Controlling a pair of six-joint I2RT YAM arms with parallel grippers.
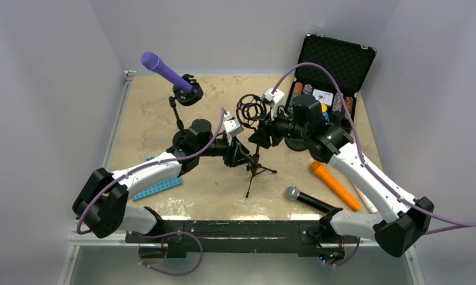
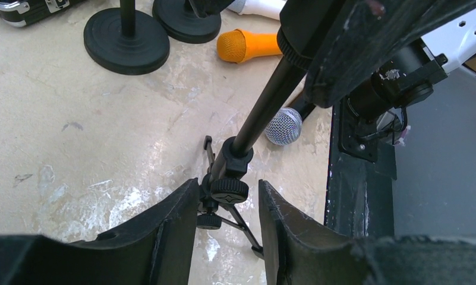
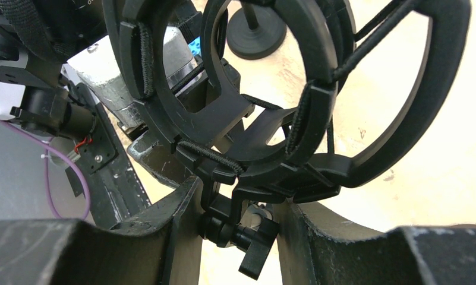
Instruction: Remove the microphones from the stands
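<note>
At centre of the tabletop (image 1: pixel 155 122), the tripod stand (image 1: pixel 255 168) stands upright between both arms. The left tool (image 2: pixel 228 189) straddles its lower clamp knob, partly open, with narrow gaps on either side. The right tool (image 3: pixel 238 199) is closed on the swivel joint under the shock mount (image 3: pixel 271 175). The black microphone (image 1: pixel 311 201) lies flat near the tabletop's front edge, just beside the orange microphone (image 1: pixel 335 186) and apart from the tripod's legs. At far left, a purple microphone (image 1: pixel 166 71) tilts in a desk stand (image 1: pixel 176 110). Bare surface lies left of the tripod; an open case (image 1: pixel 336 59) fills the far right corner.
</note>
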